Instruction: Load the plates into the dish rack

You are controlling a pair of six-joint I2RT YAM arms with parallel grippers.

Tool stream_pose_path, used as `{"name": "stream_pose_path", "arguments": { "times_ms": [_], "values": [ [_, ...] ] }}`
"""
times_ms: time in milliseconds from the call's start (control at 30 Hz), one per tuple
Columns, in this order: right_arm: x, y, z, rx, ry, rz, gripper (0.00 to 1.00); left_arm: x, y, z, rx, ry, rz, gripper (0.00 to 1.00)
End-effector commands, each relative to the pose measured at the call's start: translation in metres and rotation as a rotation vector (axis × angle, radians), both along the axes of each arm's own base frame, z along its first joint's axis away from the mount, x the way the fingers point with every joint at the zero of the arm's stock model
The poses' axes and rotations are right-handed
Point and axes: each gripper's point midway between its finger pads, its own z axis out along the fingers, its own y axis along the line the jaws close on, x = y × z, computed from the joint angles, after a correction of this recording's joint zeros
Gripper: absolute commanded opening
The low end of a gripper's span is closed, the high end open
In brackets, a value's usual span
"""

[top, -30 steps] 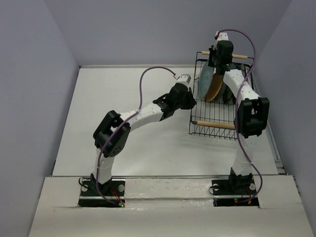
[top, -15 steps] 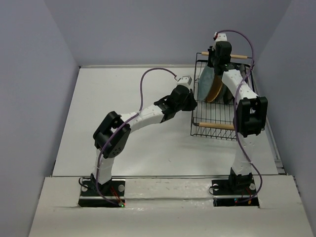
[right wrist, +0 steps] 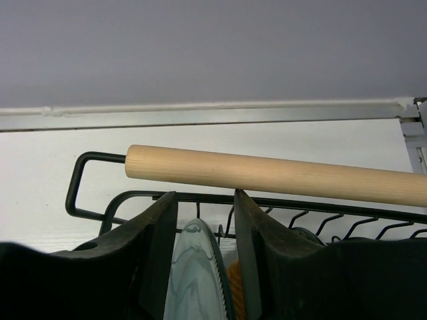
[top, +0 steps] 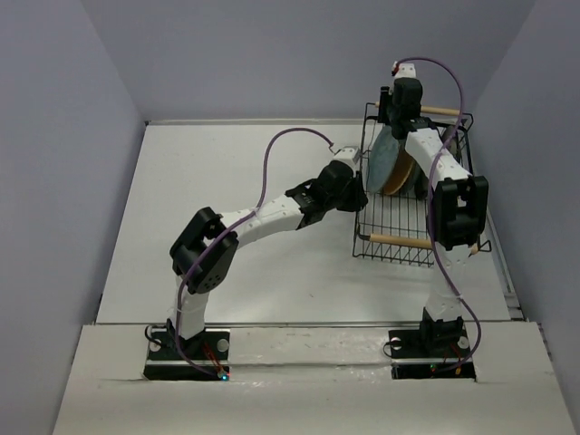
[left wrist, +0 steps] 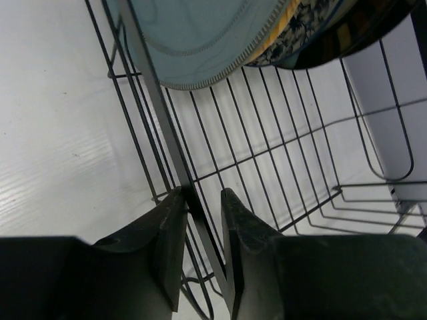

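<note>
Over on the far right of the white table (top: 227, 199) sits the black wire rectangular dish rack (top: 390, 217). Its long axis runs roughly away from the arm bases, with 1 light wooden rod handle (top: 399, 240) across the near end and another across the far end. Plates stand on edge in the far half, leaning, faces turned toward the left side. There's a round pale teal plate (top: 381, 159) with a fine ribbed rim, a smaller orange-tan plate (top: 400, 174) tucked right behind it, and a glossy white plate with blue flowers (left wrist: 300, 27) peeking out in the left wrist view. The left gripper (left wrist: 200, 197) is only cracked open, its 2 dark fingers straddling a wire on the rack's left side with a bit of slack. The right gripper (right wrist: 205, 197) sits just under the far handle, jaws moderately apart with the teal plate's top edge between them. Can't tell if either finger touches it.
</note>
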Motion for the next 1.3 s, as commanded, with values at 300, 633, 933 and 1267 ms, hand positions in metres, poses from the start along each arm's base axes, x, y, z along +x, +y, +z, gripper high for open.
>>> {"name": "stream_pose_path", "arguments": {
  "times_ms": [300, 633, 933, 1267],
  "values": [
    [-0.024, 0.019, 0.063, 0.044, -0.046, 0.096, 0.69, -0.026, -0.002, 0.091, -0.106, -0.158, -0.143, 0.92],
    [-0.057, 0.048, 0.123, 0.211, -0.09, 0.215, 0.94, 0.017, 0.06, 0.15, -0.14, -0.276, 0.049, 0.99],
    [-0.125, 0.063, 0.174, 0.348, -0.142, 0.302, 1.0, 0.009, 0.143, 0.226, -0.145, -0.478, 0.24, 0.98],
    [-0.282, 0.087, 0.263, 0.488, -0.381, 0.582, 1.0, -0.049, 0.279, 0.285, -0.132, -0.698, 0.521, 0.99]
  ]
}}
